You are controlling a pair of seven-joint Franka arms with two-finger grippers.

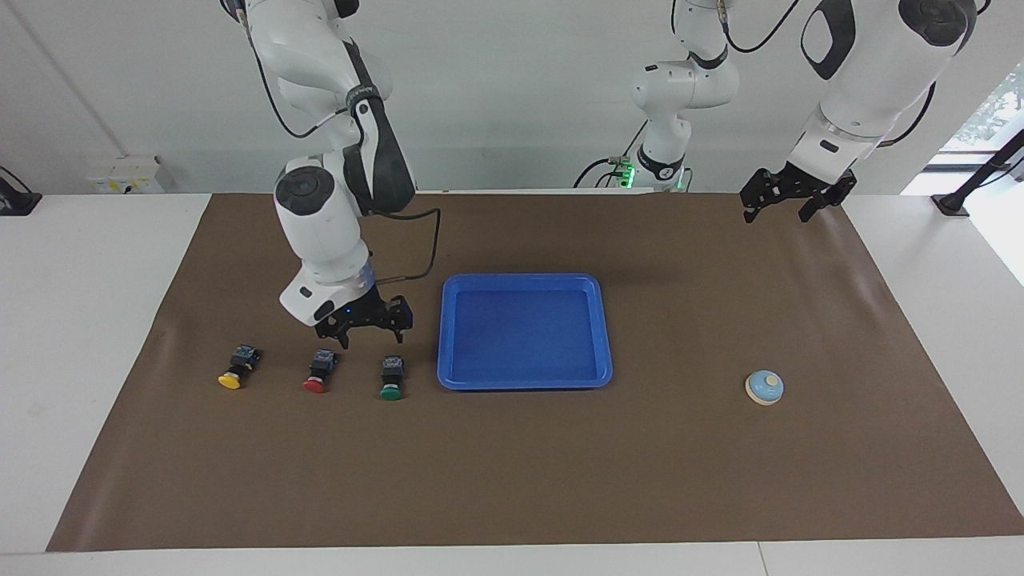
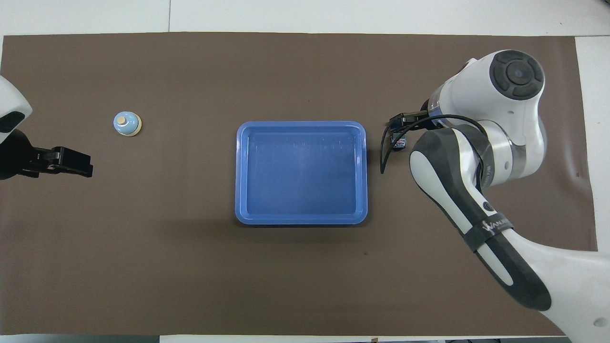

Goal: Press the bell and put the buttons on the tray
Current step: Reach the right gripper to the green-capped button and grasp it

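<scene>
Facing view: the right claw (image 1: 370, 330), fingers spread and empty, hangs left of centre over the green button (image 1: 391, 378) and red button (image 1: 318, 372); the yellow button (image 1: 235, 367) lies leftmost. The blue tray (image 1: 524, 282) sits mid-frame, the bell (image 1: 764, 387) at right. The left claw (image 1: 790, 202), spread, waits upper right.

Overhead view: the right arm hides the buttons; the bell (image 2: 127, 124) sits upper left, the tray (image 2: 301, 125) centre.

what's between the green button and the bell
Only the tray sits between the green button and the bell, shown clearly in the facing view.
</scene>
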